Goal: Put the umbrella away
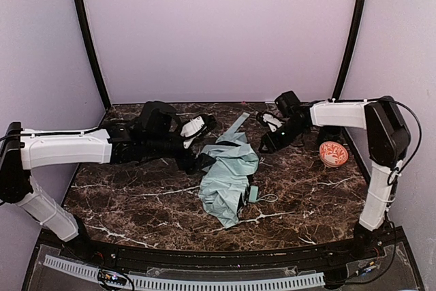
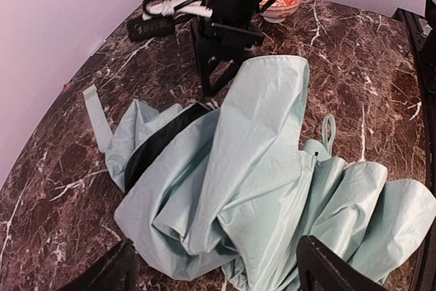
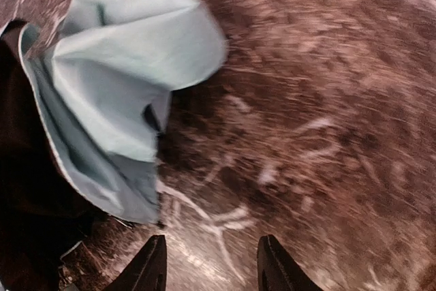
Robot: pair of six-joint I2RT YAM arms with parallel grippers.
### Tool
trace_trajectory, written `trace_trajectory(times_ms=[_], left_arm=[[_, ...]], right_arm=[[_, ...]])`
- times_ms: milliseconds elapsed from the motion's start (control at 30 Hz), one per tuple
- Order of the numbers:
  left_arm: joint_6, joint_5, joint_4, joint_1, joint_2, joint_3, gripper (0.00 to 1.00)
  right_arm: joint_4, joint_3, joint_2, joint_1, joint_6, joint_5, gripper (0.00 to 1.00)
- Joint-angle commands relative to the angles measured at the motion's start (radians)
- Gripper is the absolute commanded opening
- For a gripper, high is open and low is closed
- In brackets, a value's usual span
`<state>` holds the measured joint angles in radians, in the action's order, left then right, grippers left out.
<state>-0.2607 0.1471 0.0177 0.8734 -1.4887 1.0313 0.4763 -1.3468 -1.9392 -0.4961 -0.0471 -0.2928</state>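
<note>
On the dark veined marble tabletop, the crumpled pale mint-green folding umbrella lies mid-table. Your left gripper hangs spread wide over its fabric; your right gripper gapes empty just beside it. Bunch the loose canopy inward before you pinch, catching several folds.

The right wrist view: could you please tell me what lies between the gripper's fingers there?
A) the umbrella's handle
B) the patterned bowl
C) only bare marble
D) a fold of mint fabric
C: the right gripper is open over the bare marble tabletop, and the umbrella fabric lies up and to the left of the fingers, not between them.
</note>
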Motion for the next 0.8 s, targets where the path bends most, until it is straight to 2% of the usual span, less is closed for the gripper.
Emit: trace_trajectory(times_ms=[0, 167, 367, 500, 600, 767], left_arm=[[0.01, -0.092, 0.026, 0.005, 0.089, 0.009, 0.83], [0.049, -0.114, 0.034, 0.009, 0.14, 0.003, 0.83], [0.18, -0.238, 0.146, -0.007, 0.123, 0.036, 0.86], [0.254, -0.228, 0.262, -0.066, 0.121, 0.078, 0.86], [0.29, -0.171, 0.258, -0.14, 0.141, 0.073, 0.87], [0.279, -0.207, 0.193, -0.187, 0.113, 0.078, 0.88]], right_arm=[[0.074, -0.007, 0.151, 0.022, 0.03, 0.184, 0.47], [0.11, -0.04, 0.272, -0.028, 0.079, 0.298, 0.47], [0.108, -0.064, 0.338, -0.261, 0.053, 0.369, 0.49], [0.106, -0.03, 0.338, -0.372, 0.063, 0.373, 0.53], [0.117, -0.019, 0.321, -0.456, 0.074, 0.39, 0.59], [0.197, -0.031, 0.228, -0.556, 0.071, 0.449, 0.8]])
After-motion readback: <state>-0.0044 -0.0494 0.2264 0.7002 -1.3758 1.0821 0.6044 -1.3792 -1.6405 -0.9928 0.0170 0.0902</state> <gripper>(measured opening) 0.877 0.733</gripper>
